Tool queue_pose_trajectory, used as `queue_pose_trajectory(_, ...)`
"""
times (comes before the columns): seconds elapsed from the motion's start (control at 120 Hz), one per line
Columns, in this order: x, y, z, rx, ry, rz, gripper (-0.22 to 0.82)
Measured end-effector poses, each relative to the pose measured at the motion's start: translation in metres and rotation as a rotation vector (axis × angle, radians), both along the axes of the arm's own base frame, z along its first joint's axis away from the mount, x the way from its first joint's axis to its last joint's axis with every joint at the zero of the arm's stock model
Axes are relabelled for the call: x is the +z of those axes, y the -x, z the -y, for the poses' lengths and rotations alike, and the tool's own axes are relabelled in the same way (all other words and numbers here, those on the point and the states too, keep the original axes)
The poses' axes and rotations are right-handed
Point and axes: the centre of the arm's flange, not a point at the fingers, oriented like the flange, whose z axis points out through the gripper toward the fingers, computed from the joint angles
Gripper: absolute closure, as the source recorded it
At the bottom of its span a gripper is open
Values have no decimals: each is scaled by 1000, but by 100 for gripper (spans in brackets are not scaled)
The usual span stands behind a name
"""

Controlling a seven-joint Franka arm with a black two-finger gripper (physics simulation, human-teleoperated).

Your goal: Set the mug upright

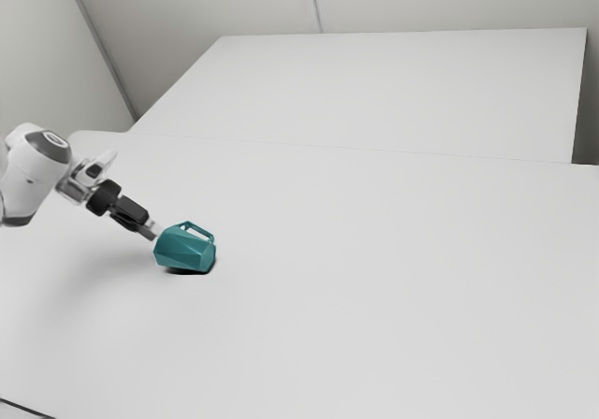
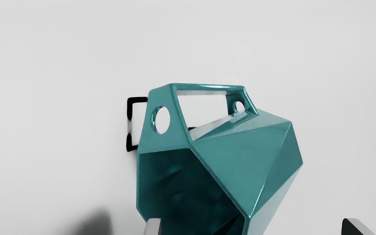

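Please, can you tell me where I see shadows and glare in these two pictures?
Exterior view: a thin black shadow under the mug, a faint, wide grey one on the table; wrist view: a black, handle-shaped shadow beside the handle, bright glare along the handle's edges, and a dark inside of the mug.

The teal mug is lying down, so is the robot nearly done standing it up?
Not nearly. Done: the gripper has reached the mug, right by its open end. In hand: nothing yet, its fingers are wide apart. Left: the mug lies on its side, so it probably needs gripping, tipping up and standing on its bottom.
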Motion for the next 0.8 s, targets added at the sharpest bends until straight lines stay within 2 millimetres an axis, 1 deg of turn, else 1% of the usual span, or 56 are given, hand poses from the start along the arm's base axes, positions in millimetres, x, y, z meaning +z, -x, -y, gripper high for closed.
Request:
queue_pose_trajectory(0.1,-3,-2,2,-6,22,37,0)
queue_pose_trajectory(0.175,-8,0,7,0,51,54,0)
queue_pose_trajectory(0.283,-11,1,11,2,76,71,0)
queue_pose_trajectory(0.625,-21,12,27,5,131,69,1)
queue_pose_trajectory(0.658,-21,12,28,4,132,68,5)
queue_pose_trajectory(0.683,-22,12,28,3,132,67,10)
queue_pose_trajectory(0.8,-21,11,29,3,125,56,39)
